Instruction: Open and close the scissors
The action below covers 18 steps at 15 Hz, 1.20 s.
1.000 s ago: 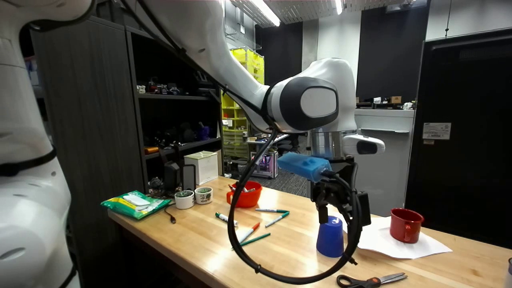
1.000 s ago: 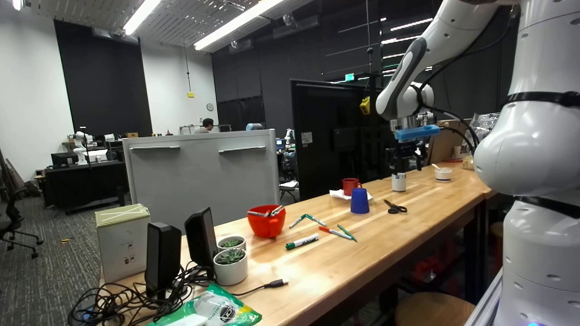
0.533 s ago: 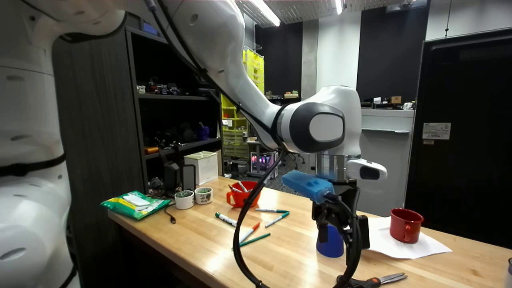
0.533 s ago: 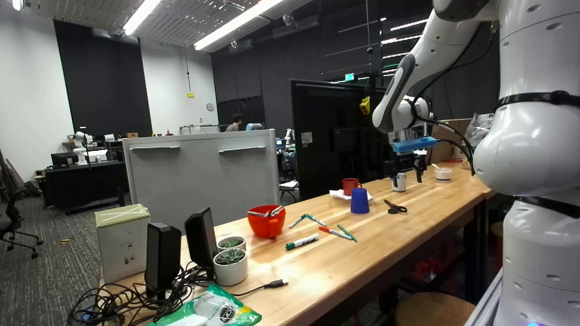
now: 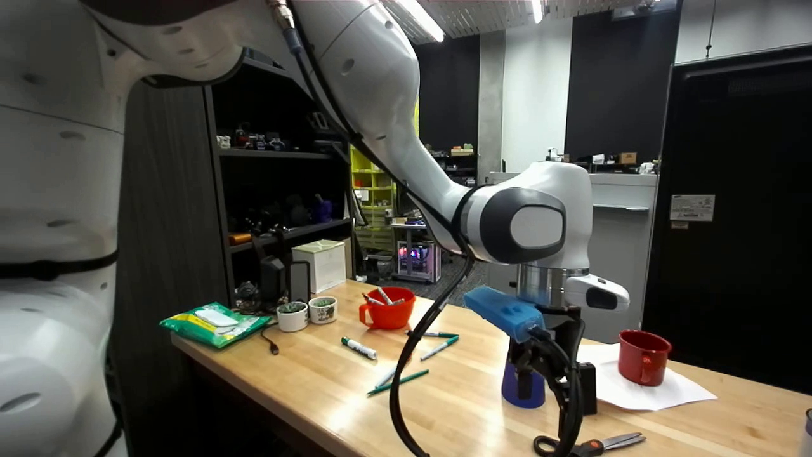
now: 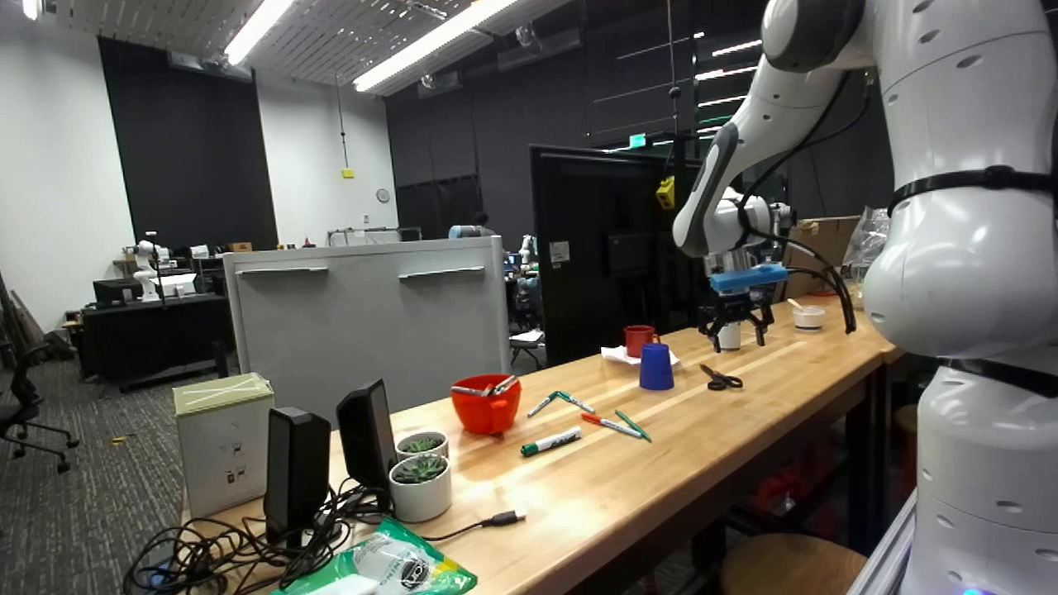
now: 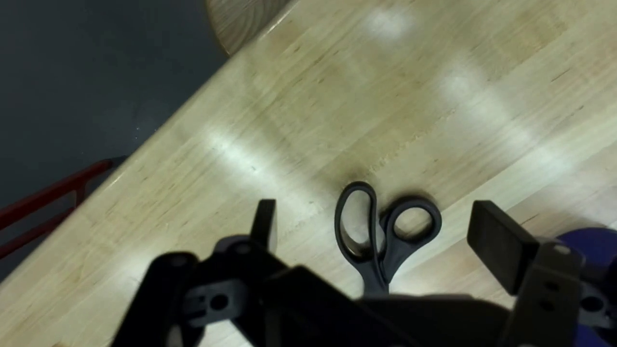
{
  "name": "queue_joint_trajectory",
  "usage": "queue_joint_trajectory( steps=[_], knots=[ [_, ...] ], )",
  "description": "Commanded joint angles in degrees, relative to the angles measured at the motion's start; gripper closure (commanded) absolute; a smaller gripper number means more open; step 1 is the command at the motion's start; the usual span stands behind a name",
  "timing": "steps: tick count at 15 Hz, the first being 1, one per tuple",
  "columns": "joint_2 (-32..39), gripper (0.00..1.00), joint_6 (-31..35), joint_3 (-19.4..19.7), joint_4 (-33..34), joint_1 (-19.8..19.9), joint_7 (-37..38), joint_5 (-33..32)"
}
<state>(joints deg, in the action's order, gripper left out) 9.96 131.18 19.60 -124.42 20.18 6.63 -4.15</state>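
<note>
At the left of an exterior view, you have a green packet (image 5: pixel 219 336) on the end of the worktop (image 5: pixel 304 371), then two white plant pots (image 5: pixel 292 322) side by side and a red bowl (image 5: pixel 388 317) with pens (image 5: pixel 385 296) in it. Near the bowl lies a white marker (image 5: pixel 359 348) with a green cap; loose pens (image 5: pixel 439 348) are scattered to the right of it. Next comes the blue cup (image 5: pixel 538 388), narrow end up, partly covered by the hand (image 5: pixel 556 387), which hangs above the worktop with its jaws spread wide. Lower and a little further right you find the scissors (image 5: pixel 592 448), flat on the worktop — loops toward the left, blades pointing right — and a black cable (image 5: pixel 573 421) crosses in front of the handles. Last, a red mug (image 5: pixel 644 358) stands on a sheet of white paper (image 5: pixel 672 395).

In your wrist view the scissors' two dark loops show in the gap between the spread jaws, while the hand's own parts hide the blades. Further right, the blue cup is only partly visible.
</note>
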Motion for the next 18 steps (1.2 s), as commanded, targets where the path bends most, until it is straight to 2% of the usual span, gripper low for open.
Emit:
queue_joint_trajectory(
  steps=[1, 7, 14, 16, 18],
  knots=[
    [3.0, 0.0, 0.9, 0.0, 2.5, 0.5, -1.2, 2.5],
    [7.1, 0.0, 1.7, -0.2, 5.4, 1.1, -2.1, 5.0],
    [10.8, 0.0, 1.5, -0.5, 8.0, 1.2, -1.8, 5.0],
    [11.4, 0.15, 1.5, -0.6, 8.5, 1.1, -1.6, 4.9],
    [11.9, 0.38, 1.5, -0.7, 9.1, 1.0, -1.6, 4.8]
  ],
)
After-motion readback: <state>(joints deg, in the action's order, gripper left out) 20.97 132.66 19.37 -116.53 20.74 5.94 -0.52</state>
